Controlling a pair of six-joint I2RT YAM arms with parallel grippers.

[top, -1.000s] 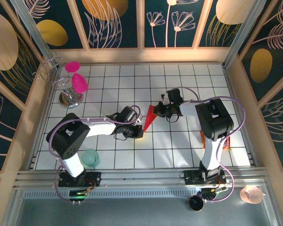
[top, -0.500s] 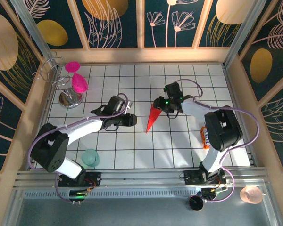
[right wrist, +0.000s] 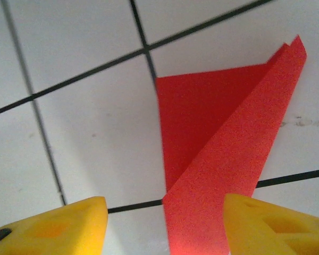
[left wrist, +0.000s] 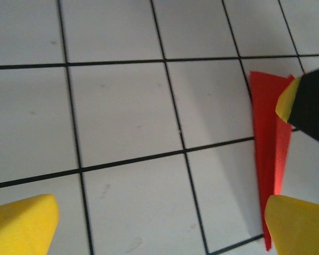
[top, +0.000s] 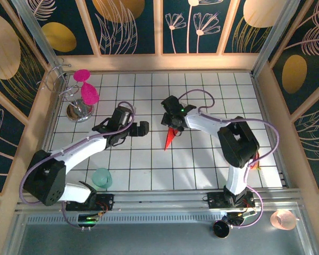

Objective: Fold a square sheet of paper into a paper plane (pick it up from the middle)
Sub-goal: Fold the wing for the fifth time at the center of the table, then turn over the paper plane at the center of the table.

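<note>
Lets go of the paper plane with both claws at once. Opens the left claw to a full spread and draws it back from the sharp point, where it was clamped a second ago. Leaves the plane off to that claw's right, apart from it, past the edge of its yellow fingertips in the left wrist view. Parts the right claw too, less widely, and shifts it over the broad tail end. Shows, in the right wrist view, the red folds lying below and between two spread fingertips, so pinches nothing. Rests the plane flat on the white tiled bench, point toward the arm bases, centre ridge and layered wings visible.

Reads as the end of folding rather than a slip: looks like a finished dart laid down, not a sheet dropped mid-crease. Leaves the right claw still to close again. Calls for care with the right claw, hanging just over the tail: could catch a raised flap and drag the light paper along. Cannot tell from here whether the creases are pressed sharp enough to stay closed.
</note>
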